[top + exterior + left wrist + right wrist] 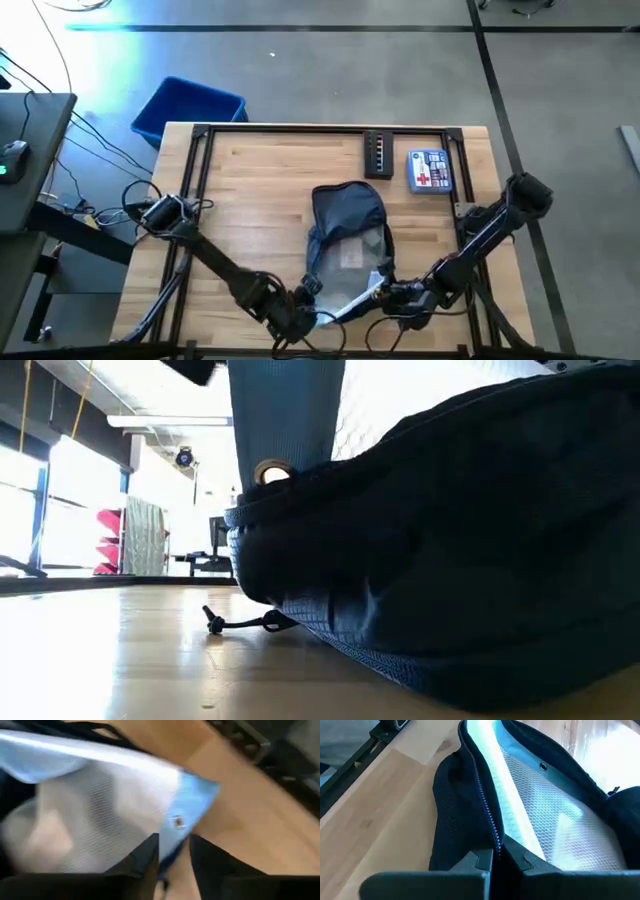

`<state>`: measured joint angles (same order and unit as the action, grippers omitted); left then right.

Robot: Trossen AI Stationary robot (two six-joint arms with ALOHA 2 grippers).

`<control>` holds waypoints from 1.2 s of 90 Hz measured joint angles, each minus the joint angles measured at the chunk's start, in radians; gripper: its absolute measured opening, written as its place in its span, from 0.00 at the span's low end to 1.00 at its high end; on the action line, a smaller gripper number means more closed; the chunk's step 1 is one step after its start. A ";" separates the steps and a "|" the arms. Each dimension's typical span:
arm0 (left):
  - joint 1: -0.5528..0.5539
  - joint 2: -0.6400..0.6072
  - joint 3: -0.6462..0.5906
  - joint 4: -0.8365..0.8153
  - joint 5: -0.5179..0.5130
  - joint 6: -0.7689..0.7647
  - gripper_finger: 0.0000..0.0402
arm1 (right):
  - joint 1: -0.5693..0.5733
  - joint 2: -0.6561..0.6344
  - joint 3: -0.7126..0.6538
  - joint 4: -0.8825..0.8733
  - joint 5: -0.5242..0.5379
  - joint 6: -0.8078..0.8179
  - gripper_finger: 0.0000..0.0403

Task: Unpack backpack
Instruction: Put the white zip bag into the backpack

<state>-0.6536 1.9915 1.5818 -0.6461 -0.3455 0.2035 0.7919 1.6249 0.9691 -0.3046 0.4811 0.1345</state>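
Backpack (pixel 348 215) sits mid-table, opening toward the near edge where both arms work. Your task looks roughly part-done: a small kit with a red cross (pixel 429 170) and a dark flat device (pixel 378 154) already lie on the table (pixel 260 190) behind the bag, probably unpacked items. A clear mesh pouch (pixel 352 258) with pale blue trim is halfway out of the mouth, not yet free.

Left end effector (pixel 172 857) is at the pouch's corner, fingers nearly together, pinching the blue edge. Right end effector (pixel 500 855) is pressed together on the backpack's zipper rim (pixel 487 815), holding the mouth open.

What's left: pull the pouch clear, then check inside; you can't see the interior. Blue bin (pixel 188 108) sits off the far left corner, out of the way. Zipper rim could snag the pouch.
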 joint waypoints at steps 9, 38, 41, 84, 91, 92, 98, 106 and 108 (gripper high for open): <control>0.017 0.016 0.000 -0.034 0.028 -0.008 0.33 | -0.002 0.000 0.000 0.002 0.000 0.000 0.00; 0.079 0.143 0.000 -0.084 0.037 0.044 0.44 | -0.002 0.000 0.000 0.010 -0.018 0.005 0.00; 0.081 0.151 0.000 -0.088 0.050 0.044 0.42 | -0.002 0.000 0.000 0.009 -0.018 0.005 0.00; -0.010 -0.032 0.052 -0.137 -0.047 -0.017 0.01 | -0.013 -0.036 0.047 -0.143 0.065 0.127 0.00; -0.026 -0.077 0.055 -0.116 -0.094 -0.015 0.00 | -0.001 -0.057 0.069 -0.166 0.121 0.131 0.00; -0.028 -0.082 0.055 -0.113 -0.100 -0.014 0.00 | 0.000 -0.058 0.070 -0.166 0.126 0.132 0.00; -0.035 -0.099 0.055 -0.111 -0.113 -0.012 0.00 | -0.002 -0.060 0.069 -0.186 0.124 0.151 0.00; -0.034 -0.101 0.054 -0.112 -0.128 -0.012 0.00 | -0.018 -0.056 0.052 -0.191 0.088 0.203 0.00; -0.033 -0.100 0.053 -0.112 -0.130 -0.012 0.00 | -0.020 -0.053 0.044 -0.191 0.076 0.214 0.00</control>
<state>-0.6868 1.8911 1.6351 -0.7580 -0.4757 0.1916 0.7719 1.5716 1.0131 -0.4960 0.5567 0.3486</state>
